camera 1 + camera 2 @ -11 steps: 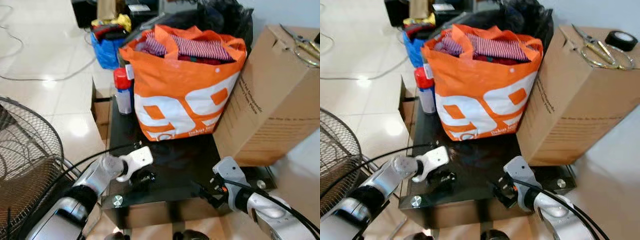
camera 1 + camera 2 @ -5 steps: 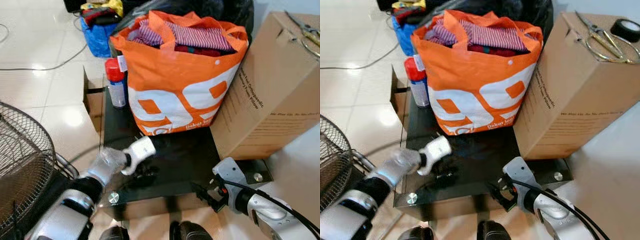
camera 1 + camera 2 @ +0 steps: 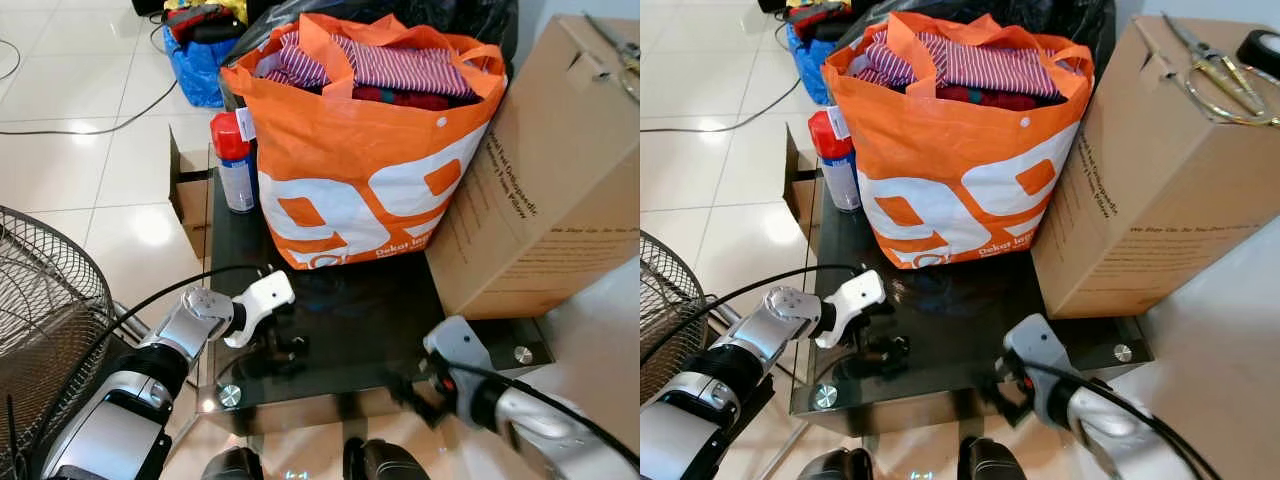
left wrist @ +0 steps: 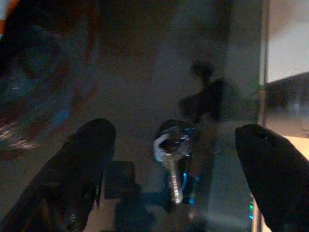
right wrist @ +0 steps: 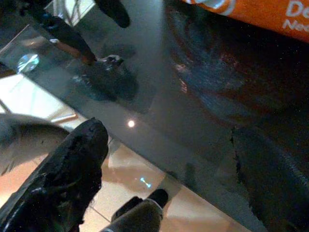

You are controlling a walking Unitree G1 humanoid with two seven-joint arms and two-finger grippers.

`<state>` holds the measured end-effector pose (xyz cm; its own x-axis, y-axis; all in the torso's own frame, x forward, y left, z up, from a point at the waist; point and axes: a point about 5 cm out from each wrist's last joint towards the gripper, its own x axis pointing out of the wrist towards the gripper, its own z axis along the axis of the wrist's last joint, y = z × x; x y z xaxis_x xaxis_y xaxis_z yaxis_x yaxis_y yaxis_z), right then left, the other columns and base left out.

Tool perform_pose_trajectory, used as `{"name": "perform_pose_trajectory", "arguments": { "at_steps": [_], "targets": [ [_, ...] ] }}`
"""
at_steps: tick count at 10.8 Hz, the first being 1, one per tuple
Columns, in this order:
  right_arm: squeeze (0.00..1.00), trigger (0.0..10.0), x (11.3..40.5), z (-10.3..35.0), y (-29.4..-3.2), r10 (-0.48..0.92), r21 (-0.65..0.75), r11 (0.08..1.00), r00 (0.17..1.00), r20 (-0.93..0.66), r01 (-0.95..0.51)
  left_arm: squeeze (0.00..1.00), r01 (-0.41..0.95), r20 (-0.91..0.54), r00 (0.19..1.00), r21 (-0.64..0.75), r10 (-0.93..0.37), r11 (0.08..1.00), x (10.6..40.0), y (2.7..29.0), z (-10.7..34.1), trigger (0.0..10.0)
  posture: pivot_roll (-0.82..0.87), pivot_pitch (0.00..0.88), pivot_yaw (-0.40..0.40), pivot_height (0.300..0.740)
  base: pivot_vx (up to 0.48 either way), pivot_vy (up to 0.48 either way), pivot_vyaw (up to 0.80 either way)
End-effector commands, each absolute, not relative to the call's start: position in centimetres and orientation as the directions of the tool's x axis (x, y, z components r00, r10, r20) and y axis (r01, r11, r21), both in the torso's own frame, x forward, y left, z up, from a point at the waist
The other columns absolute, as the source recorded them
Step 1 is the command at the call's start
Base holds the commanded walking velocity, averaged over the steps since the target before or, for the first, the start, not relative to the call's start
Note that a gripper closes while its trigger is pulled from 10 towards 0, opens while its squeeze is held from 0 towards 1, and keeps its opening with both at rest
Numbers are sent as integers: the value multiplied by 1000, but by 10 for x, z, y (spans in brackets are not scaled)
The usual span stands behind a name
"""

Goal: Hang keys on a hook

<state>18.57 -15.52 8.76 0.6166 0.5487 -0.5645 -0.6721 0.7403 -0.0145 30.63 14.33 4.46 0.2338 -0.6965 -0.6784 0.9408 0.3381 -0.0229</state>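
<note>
The keys (image 4: 173,150) lie flat on the dark glass worktop (image 3: 385,315), near its front-left corner, and the left pincer (image 3: 283,345) hangs right over them with its two black fingers (image 4: 79,164) spread wide, one to each side. From the left wrist view I make out a small silvery key with a rounded dark head and a hint of blue beneath it.

It looks a light, hard, thin thing, and lying flush on smooth, reflective glass it will likely skid rather than lift. The thicker head or the ring seems the better place to pinch than the flat blade.

The right pincer (image 5: 164,159) waits at the worktop's front edge, fingers apart and holding nothing.

Behind stand a soft orange bag (image 3: 365,160) stuffed with striped cloth, a red-capped spray can (image 3: 235,165) and a stiff cardboard box (image 3: 545,190) with scissors (image 3: 1205,65) on top. A wire fan guard (image 3: 45,330) sits to the left. I see no hook from here.
</note>
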Motion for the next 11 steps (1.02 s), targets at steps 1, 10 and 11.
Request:
{"name": "perform_pose_trajectory", "arguments": {
  "at_steps": [1,10,11],
  "targets": [
    [0,10000,179,87,-154,568,6,717,580,-584,-697,1000,954,-677,191,-42,-711,297,305,136,46,10000,-216,193,-39,740,0,0,0],
    [0,10000,173,82,-153,569,5,682,527,-631,-731,0,973,-806,174,51,-566,226,303,146,34,10000,-223,201,-29,740,0,0,0],
    [0,10000,174,82,-153,561,-5,684,530,-636,-730,0,968,-809,210,92,-549,235,305,147,34,6078,-222,201,-28,740,0,0,0]
  ]
}}
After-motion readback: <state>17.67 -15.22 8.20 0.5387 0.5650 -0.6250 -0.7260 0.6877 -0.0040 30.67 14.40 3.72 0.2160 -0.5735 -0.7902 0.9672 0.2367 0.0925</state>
